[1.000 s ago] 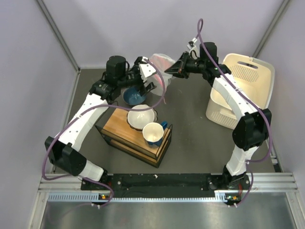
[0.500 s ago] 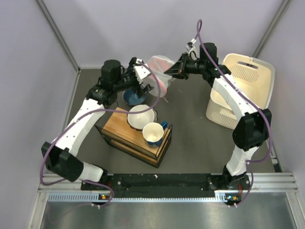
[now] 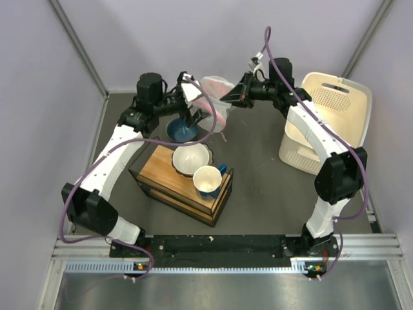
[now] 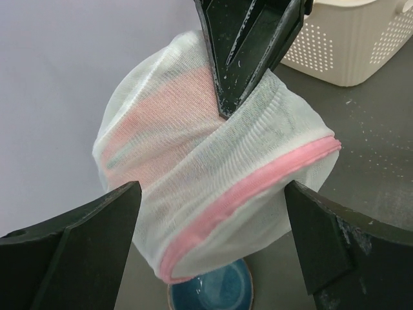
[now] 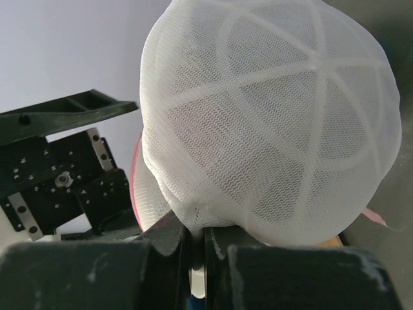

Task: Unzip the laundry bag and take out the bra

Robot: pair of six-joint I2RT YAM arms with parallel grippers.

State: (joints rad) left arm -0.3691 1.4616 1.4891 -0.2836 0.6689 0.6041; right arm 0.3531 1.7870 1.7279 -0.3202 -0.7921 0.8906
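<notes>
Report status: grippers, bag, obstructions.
Right gripper shut on laundry bag. Left gripper open, fingers either side of bag. Blue bowl close by.

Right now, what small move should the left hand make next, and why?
Probably ease in and close on the pink zipper trim: the left hand is open astride the laundry bag, which the right hand holds pinched by its mesh.
</notes>
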